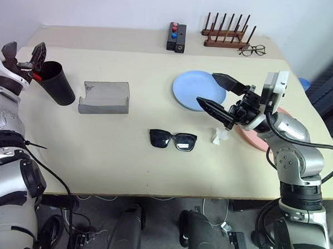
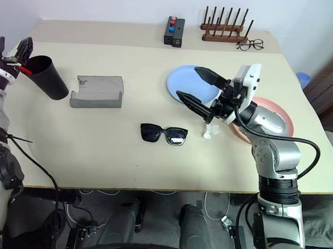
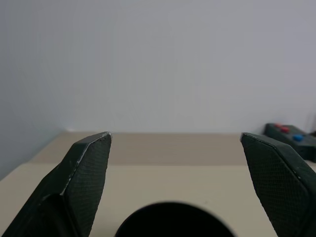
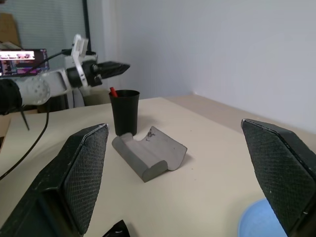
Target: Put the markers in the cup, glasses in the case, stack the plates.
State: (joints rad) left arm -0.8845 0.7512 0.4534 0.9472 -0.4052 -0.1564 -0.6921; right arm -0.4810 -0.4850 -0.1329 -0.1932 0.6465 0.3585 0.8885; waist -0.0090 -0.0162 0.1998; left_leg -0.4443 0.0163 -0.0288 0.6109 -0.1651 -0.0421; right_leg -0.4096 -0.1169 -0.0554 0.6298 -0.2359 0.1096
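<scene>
Black tapered cup (image 1: 58,83) stands at the far left of the cream tabletop (image 1: 119,166), w/ a red marker tip (image 4: 113,92) poking out above its rim; so at least one marker looks to be in, and a second can't be made out. Left pincer (image 1: 24,54) hovers just over the cup's mouth, jaws spread wide, nothing between them.

Grey case (image 1: 104,97) lies open just right of the cup, empty; soft felt-like surface, boxy w/ a rounded trough inside. Glasses (image 1: 173,140) sit mid-tabletop, nearer the front edge, well apart from the case: thick glossy black frame, dark lenses, arms folded. That step is judged not yet done.

Blue plate (image 1: 193,89) and pink plate (image 2: 273,120) are side by side at the right, not stacked; both round, shallow, smooth. The pink one is partly hidden by the right arm. Right pincer (image 1: 219,95) hangs above the blue plate's near edge, jaws wide apart, holding nothing; pads show a fine cross-hatch texture. A small white crumpled scrap (image 1: 219,136) lies near it.

Judged abt one third done: glasses and plates are left.
</scene>
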